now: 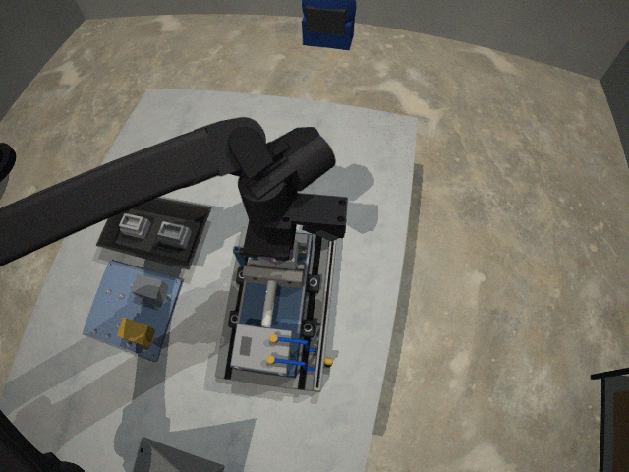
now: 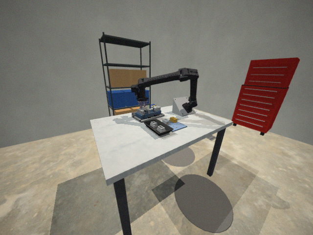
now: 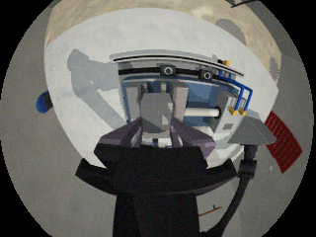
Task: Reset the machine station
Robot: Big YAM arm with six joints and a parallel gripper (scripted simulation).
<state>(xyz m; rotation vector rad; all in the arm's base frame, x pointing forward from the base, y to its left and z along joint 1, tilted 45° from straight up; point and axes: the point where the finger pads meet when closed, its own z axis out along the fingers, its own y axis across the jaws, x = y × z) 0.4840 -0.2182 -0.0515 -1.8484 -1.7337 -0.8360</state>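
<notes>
I see a gray blank (image 3: 157, 111) held at the vise (image 1: 274, 274) (image 2: 149, 115) (image 3: 179, 101), two pale finished parts (image 1: 134, 224) (image 2: 161, 129) pocket-up in the black tray (image 1: 152, 231) (image 2: 152, 129), and another gray blank (image 1: 148, 288) (image 2: 166, 121) near a yellow one (image 1: 136, 331) (image 2: 173, 119) on the blue plate (image 1: 103, 316) (image 2: 180, 126).

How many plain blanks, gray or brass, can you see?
3: a gray blank and a brass blank on the infeed plate, and a gray block in the gripper over the vise. The arm could hide others.

Arm reaching out, jaws downward, apparently gripping
</notes>
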